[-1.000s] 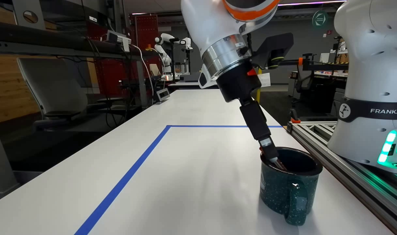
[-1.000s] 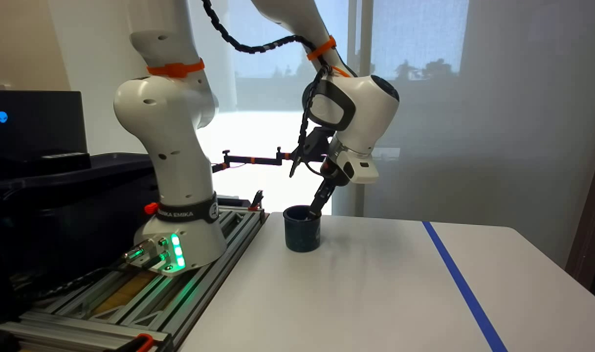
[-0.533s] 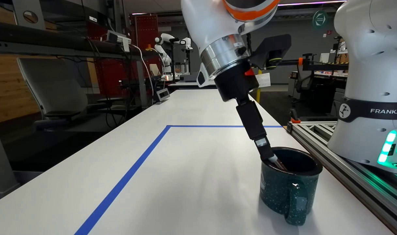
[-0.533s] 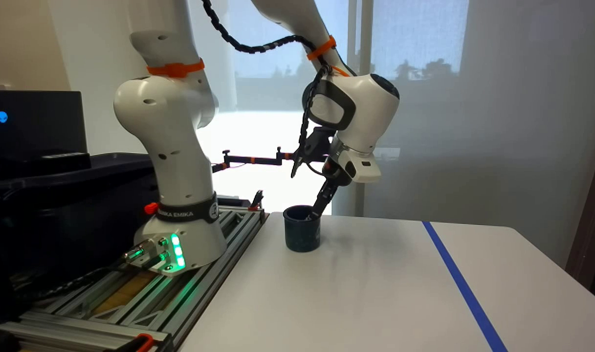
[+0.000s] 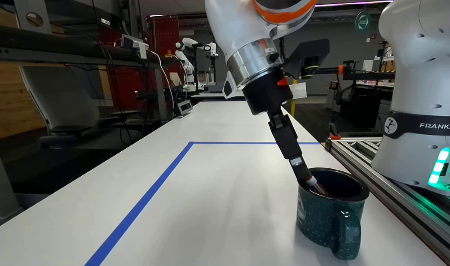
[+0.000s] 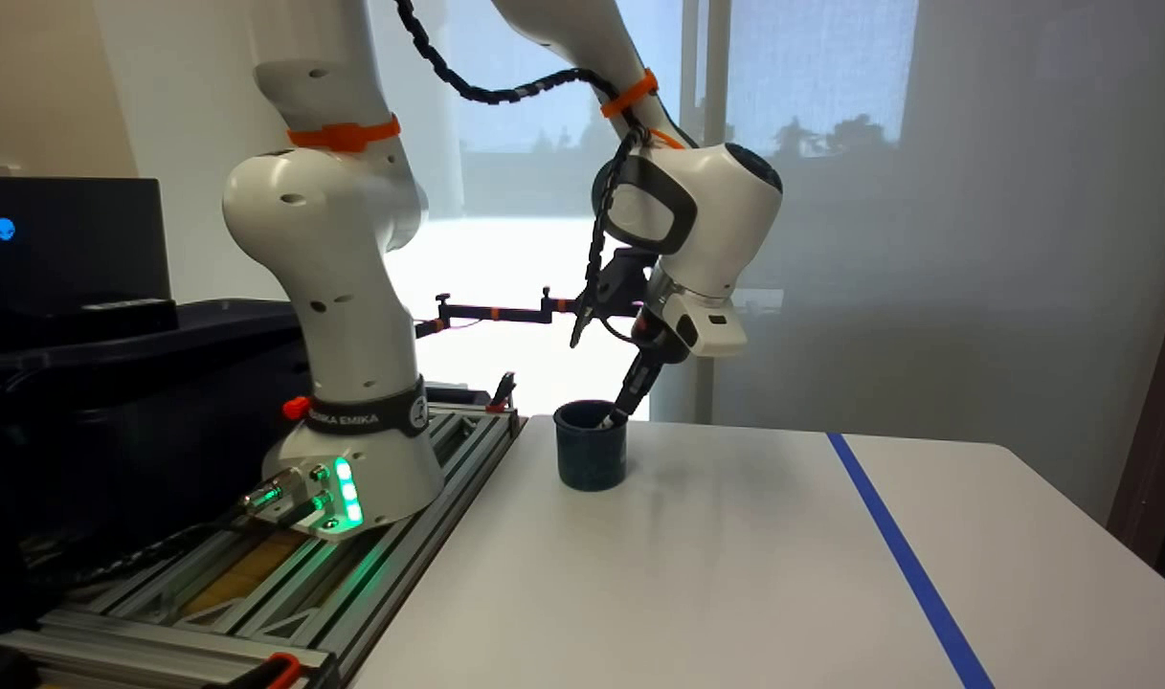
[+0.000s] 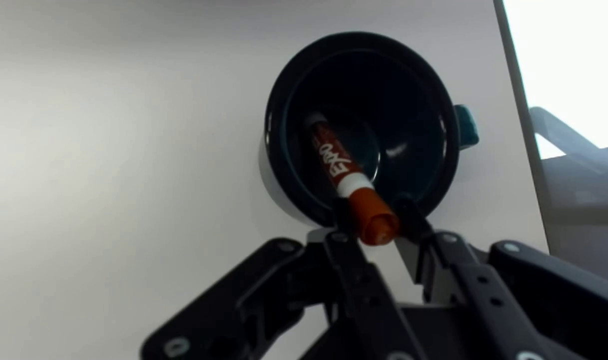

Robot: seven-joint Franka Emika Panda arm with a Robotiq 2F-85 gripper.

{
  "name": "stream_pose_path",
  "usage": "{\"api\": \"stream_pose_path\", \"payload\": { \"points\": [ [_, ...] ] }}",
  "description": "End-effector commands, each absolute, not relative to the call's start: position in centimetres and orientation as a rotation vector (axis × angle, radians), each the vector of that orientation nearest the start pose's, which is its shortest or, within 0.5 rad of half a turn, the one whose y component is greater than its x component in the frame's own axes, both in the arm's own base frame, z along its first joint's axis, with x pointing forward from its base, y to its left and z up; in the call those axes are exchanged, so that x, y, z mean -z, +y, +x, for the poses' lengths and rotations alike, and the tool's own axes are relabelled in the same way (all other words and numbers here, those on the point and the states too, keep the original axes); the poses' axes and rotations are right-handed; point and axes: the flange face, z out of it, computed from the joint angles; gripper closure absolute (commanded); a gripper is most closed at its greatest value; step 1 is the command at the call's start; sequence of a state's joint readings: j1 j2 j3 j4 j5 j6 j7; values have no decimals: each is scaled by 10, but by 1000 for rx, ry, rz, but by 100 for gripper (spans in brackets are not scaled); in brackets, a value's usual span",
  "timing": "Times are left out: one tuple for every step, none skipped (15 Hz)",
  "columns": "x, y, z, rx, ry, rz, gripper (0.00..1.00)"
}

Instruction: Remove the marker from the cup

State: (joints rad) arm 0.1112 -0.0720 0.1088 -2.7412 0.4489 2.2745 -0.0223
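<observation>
The dark teal speckled cup stands upright on the white table in both exterior views. The wrist view looks down into the cup, its handle to the right. The marker, with a dark red label, white bands and an orange end, leans inside it; its lower end is down in the cup and its orange end points up toward my gripper. My gripper has its fingers on both sides of the orange end, still part open at the cup's rim. In an exterior view the gripper hides the marker's top.
Blue tape marks lines on the white table. The metal rail and the robot base stand close beside the cup. A dark case and laptop are behind the base in an exterior view.
My gripper shifted slightly away from the cup's middle, then its fingers closed partway around the marker's end. The cup has shifted and turned a little, its handle moving right in an exterior view.
</observation>
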Motion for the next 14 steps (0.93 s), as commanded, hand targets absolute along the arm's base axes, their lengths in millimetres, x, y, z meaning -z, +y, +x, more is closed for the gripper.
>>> {"api": "stream_pose_path", "payload": {
  "points": [
    [-223, 87, 338, -566, 148, -2863, 65],
    [-224, 87, 338, -565, 149, -2864, 65],
    [-225, 87, 338, -565, 149, -2864, 67],
    [-226, 87, 338, -562, 150, -2864, 72],
    [-226, 86, 338, -565, 150, -2865, 91],
    [-227, 86, 338, -565, 150, -2868, 91],
    [-228, 85, 338, -563, 151, -2869, 98],
    [-228, 85, 338, -568, 153, -2871, 100],
    [-229, 84, 338, -567, 153, -2873, 96],
    [-230, 83, 338, -571, 155, -2876, 95],
    [-231, 82, 338, -572, 155, -2876, 95],
    [-232, 81, 338, -575, 156, -2880, 95],
    [-234, 80, 339, -569, 154, -2886, 95],
    [-237, 79, 339, -568, 155, -2892, 95]
  ]
}}
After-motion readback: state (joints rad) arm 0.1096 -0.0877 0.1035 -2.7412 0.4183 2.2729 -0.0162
